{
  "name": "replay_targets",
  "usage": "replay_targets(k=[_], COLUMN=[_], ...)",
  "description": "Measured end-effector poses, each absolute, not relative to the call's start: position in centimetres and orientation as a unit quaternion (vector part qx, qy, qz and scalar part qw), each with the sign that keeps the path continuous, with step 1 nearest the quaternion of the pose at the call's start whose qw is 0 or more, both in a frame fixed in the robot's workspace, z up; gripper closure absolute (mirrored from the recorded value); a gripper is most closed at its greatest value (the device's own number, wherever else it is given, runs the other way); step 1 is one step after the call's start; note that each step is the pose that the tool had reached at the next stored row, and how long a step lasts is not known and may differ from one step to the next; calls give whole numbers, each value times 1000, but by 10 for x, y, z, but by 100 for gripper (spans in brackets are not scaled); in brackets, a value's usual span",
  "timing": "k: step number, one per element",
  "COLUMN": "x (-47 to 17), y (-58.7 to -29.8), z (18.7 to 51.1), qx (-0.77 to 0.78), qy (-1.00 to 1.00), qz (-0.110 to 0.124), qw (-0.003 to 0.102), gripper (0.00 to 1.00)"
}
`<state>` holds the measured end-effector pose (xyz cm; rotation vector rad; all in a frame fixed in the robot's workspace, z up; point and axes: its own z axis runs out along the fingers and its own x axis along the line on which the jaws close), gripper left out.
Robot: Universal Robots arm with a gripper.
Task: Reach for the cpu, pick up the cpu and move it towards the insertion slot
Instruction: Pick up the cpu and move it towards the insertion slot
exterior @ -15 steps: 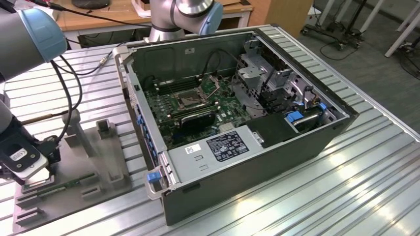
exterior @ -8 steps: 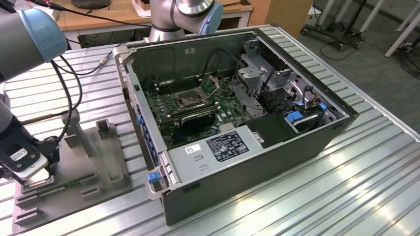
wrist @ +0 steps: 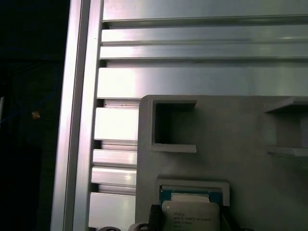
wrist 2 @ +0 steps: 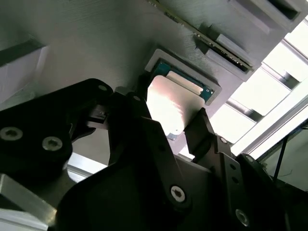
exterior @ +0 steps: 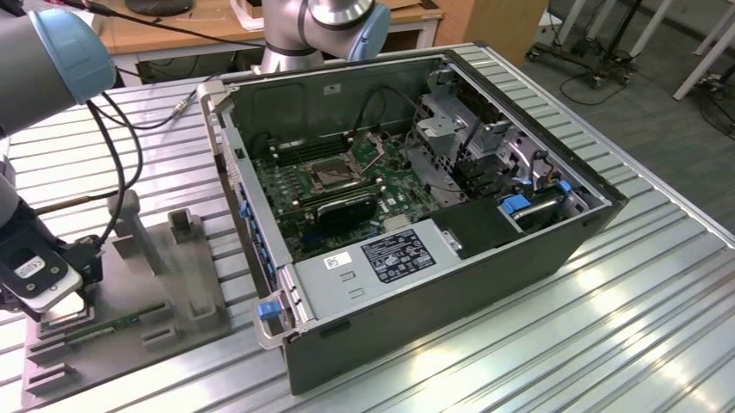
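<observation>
In the exterior view the gripper [exterior: 55, 303] hangs low over the tray [exterior: 92, 353], at about eight o'clock from the open case [exterior: 483, 275]. The slot [exterior: 325, 176] sits on the board inside the case, well apart from the gripper, towards two o'clock. Everything stands on a ribbed metal table [exterior: 620, 344]. A wooden desk [exterior: 172, 34] is at twelve and grey floor [exterior: 643, 95] at two.

In the second wrist view the cpu [wrist 2: 171, 103] lies flat in its tray recess. The fingers [wrist 2: 199, 130] are parted, one at each of two opposite edges, close in. By my judgement nothing is gripped yet. The step in hand is the grasp. It will go well if both fingers meet the thin edges evenly and squarely, clear of the recess rim, since the glossy top offers no hold.

In the first wrist view the cpu [wrist: 192, 216] sits seated and level in the matte grey tray [wrist: 240, 144], with the bright table slats [wrist: 192, 77] beyond.
</observation>
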<state>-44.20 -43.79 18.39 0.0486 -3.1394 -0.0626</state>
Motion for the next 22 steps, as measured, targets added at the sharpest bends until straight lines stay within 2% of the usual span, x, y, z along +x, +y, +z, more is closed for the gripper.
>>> replay_targets(k=[22], x=[-442], y=[-438], z=[193], qx=[16], qy=[-1000], qz=[-20], qw=[1], gripper=[45])
